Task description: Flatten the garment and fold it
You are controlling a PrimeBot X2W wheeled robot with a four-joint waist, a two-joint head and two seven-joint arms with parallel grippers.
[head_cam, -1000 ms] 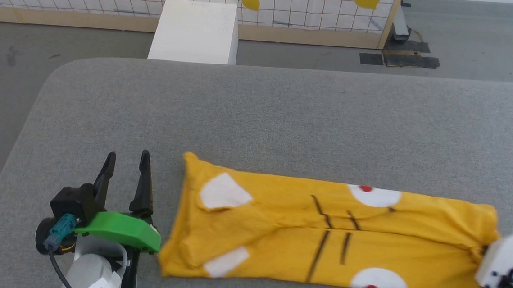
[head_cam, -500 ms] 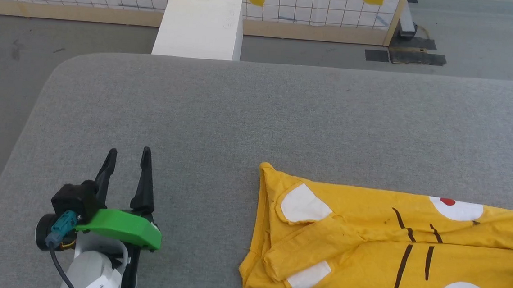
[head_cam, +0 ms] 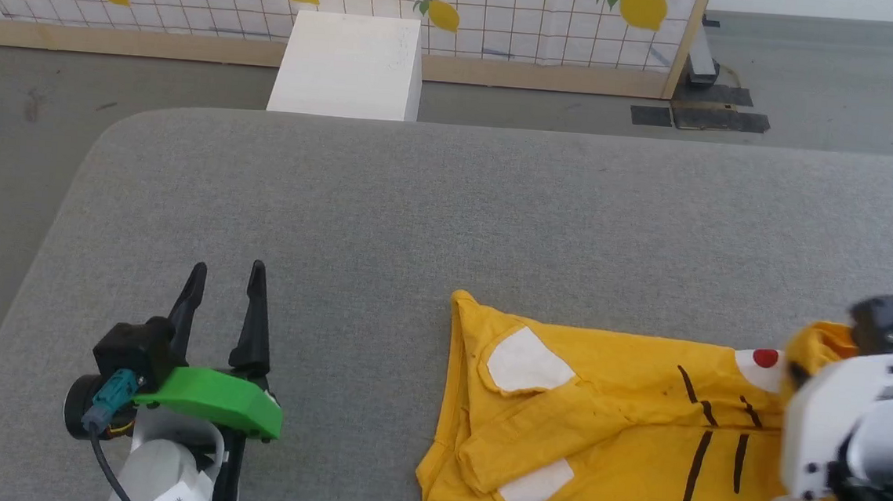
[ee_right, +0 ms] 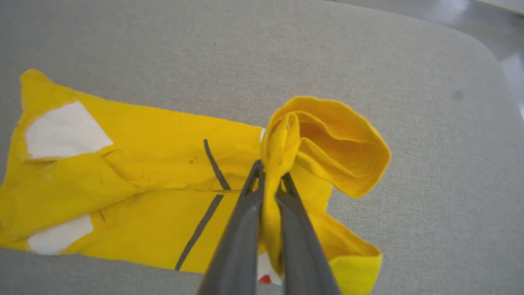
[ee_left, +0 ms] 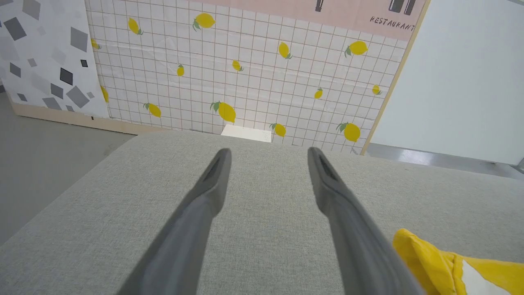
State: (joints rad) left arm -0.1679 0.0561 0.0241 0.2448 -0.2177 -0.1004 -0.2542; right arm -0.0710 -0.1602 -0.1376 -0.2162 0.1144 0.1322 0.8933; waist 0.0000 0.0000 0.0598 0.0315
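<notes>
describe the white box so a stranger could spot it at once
Start at the big grey padded table. Past its far edge, in front of the lemon-print wall, stands the white box. It is the plain white block there, unlike the yellow garment on the table.

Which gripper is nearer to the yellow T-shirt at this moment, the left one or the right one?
Right. The right gripper is shut on the raised end of the T-shirt; the left gripper stands open beside the other end, not touching it.
</notes>
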